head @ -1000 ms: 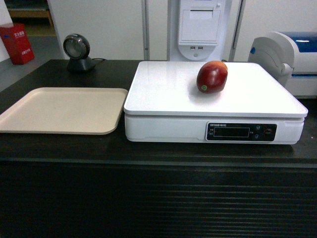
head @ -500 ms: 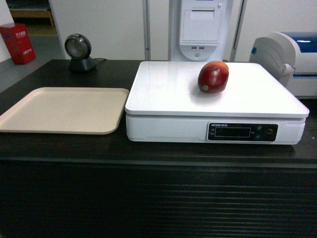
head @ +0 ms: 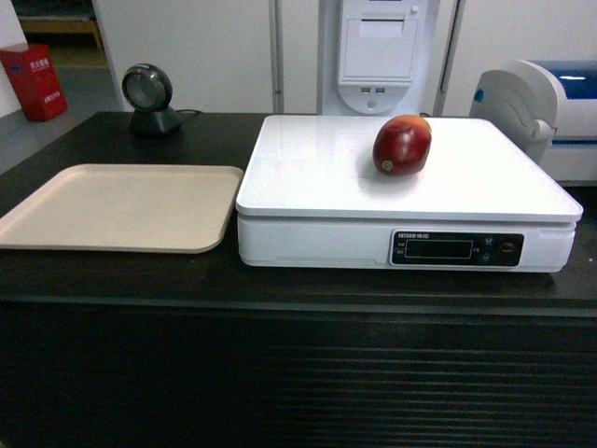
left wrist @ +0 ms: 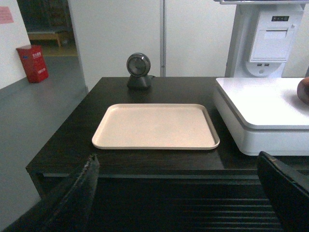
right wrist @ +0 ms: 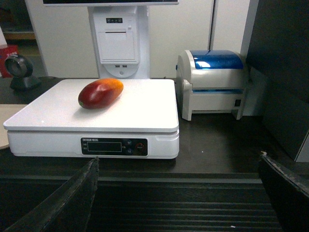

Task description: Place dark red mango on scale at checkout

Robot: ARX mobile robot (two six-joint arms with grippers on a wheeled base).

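Observation:
The dark red mango (head: 402, 145) lies on the white top of the scale (head: 326, 177), toward its back right; nothing holds it. In the right wrist view the mango (right wrist: 100, 93) rests on the scale (right wrist: 145, 106), its far end orange-yellow. The scale stands on the dark checkout (head: 121, 275) counter. My left gripper (left wrist: 176, 191) is open and empty, low in front of the counter's ribbed face. My right gripper (right wrist: 178, 191) is open and empty too, back from the counter's edge. Neither gripper shows in the head view.
A beige tray (head: 117, 205) lies left of the scale. A round black scanner (head: 147, 98) stands at the back left. A white machine with a blue lid (right wrist: 212, 84) sits right of the scale. A white terminal (head: 378, 51) rises behind the scale.
The head view has shifted very slightly, so everything sits a few pixels further right. The mango has stayed in the same spot on the scale.

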